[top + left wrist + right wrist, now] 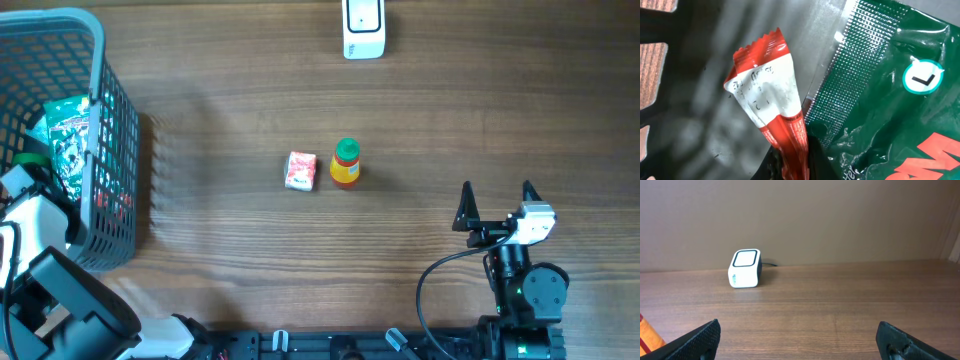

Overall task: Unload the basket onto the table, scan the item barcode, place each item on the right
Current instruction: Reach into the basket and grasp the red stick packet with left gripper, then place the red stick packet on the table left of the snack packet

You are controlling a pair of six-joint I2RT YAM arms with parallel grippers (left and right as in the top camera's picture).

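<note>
A red-and-white crimped plastic wrapper (767, 95) is being pinched by the left tool (791, 172), inside the grey-blue plastic mesh basket (118, 170) at the left edge of the worktop (450, 110). The pick-up step is judged under way; next, a lift clear of the basket wall and a carry to the white box-shaped scanner (363, 28) are being called for (which face carries the barcode cannot be told). A glossy green bag (890, 100) is lying just beside the wrapper and could be dragged along. A small red-and-white carton (301, 170) and a green-capped orange bottle (346, 163) are standing mid-worktop, near the likely path. The right tool (497, 192) is being held spread, empty.
</note>
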